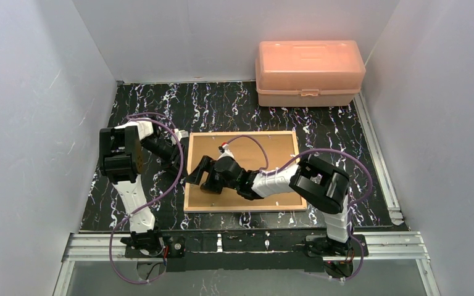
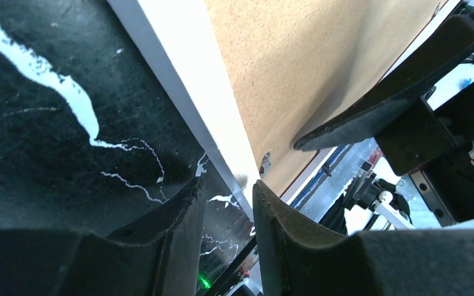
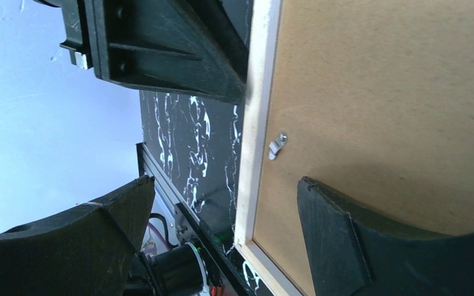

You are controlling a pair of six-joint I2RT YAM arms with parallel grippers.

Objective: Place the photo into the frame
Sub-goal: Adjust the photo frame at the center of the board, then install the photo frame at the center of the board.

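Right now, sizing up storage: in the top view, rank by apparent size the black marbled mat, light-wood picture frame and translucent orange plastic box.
1. black marbled mat
2. light-wood picture frame
3. translucent orange plastic box, farther back, so unsure

The frame (image 1: 241, 208) lies flat mid-table, filled by the board (image 1: 278, 151). Its left rail is crowded. The left gripper (image 1: 179, 163) sits at the outer edge, jaws only a narrow slot apart. The right gripper (image 1: 202, 177) straddles the same rail, jaws wide, one finger over the board and one over the table (image 1: 222, 105). The right arm (image 1: 271, 182) and a cable (image 1: 247, 137) cross the board's near-left part; its far-right part is open from above. The left arm (image 1: 126, 179) fills the strip toward the left wall (image 1: 24, 123). The box (image 1: 308, 71) blocks the far right corner. The table is bare left of the box.
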